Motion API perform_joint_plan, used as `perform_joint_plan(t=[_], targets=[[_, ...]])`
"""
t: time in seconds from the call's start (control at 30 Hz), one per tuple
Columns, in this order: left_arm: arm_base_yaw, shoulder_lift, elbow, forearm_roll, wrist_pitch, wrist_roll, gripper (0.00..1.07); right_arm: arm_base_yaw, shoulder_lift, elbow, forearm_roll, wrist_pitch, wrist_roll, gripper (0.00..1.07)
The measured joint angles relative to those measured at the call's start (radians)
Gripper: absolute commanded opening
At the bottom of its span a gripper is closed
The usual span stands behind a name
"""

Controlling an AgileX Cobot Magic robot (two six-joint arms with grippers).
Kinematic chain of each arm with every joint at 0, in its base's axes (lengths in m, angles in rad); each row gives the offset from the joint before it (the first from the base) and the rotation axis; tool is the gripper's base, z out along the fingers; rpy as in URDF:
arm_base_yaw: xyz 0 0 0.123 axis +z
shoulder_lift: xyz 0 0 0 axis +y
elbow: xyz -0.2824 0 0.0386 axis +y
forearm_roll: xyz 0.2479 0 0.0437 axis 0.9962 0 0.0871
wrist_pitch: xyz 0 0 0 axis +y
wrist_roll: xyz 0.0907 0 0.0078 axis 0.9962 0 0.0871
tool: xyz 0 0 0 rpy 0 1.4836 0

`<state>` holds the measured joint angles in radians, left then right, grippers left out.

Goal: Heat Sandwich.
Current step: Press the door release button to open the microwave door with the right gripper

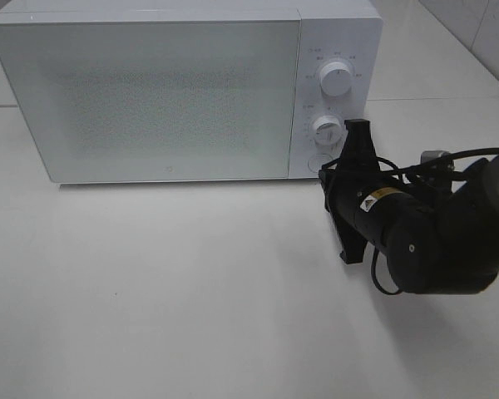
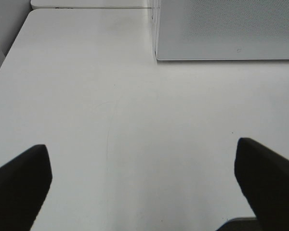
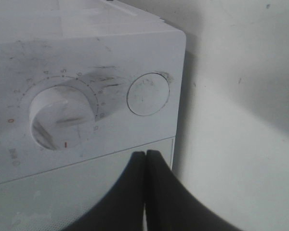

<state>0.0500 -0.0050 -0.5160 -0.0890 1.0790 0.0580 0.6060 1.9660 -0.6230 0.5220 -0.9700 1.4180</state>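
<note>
Now, right gripper (image 3: 145, 153) at white boxy microwave (image 1: 150, 91), right end.
Tips pressed together just beside the round white button (image 3: 148, 94); left gripper (image 2: 139, 144) spread wide over white table (image 2: 111, 96).

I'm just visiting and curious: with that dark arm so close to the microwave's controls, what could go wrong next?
The shut right tool is aimed near the round button; a slightly off push might land on the dial beside it. A hard push could also slide the microwave on the smooth table.
</note>
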Motion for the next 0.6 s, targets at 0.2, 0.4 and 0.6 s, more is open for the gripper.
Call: perform_joint_plan(t=[0.2, 0.4, 0.6], targets=[[0.000, 0.000, 0.000, 0.000, 0.000, 0.000, 0.98, -0.044, 0.040, -0.083, -0.020, 0.076, 0.000, 0.00], [0.000, 0.000, 0.000, 0.000, 0.000, 0.000, 0.98, -0.074, 0.084, -0.153, -0.023, 0.100, -0.002, 0.00], [0.000, 0.000, 0.000, 0.000, 0.000, 0.000, 0.98, -0.110, 0.108, -0.203, -0.030, 0.141, -0.020, 0.00]])
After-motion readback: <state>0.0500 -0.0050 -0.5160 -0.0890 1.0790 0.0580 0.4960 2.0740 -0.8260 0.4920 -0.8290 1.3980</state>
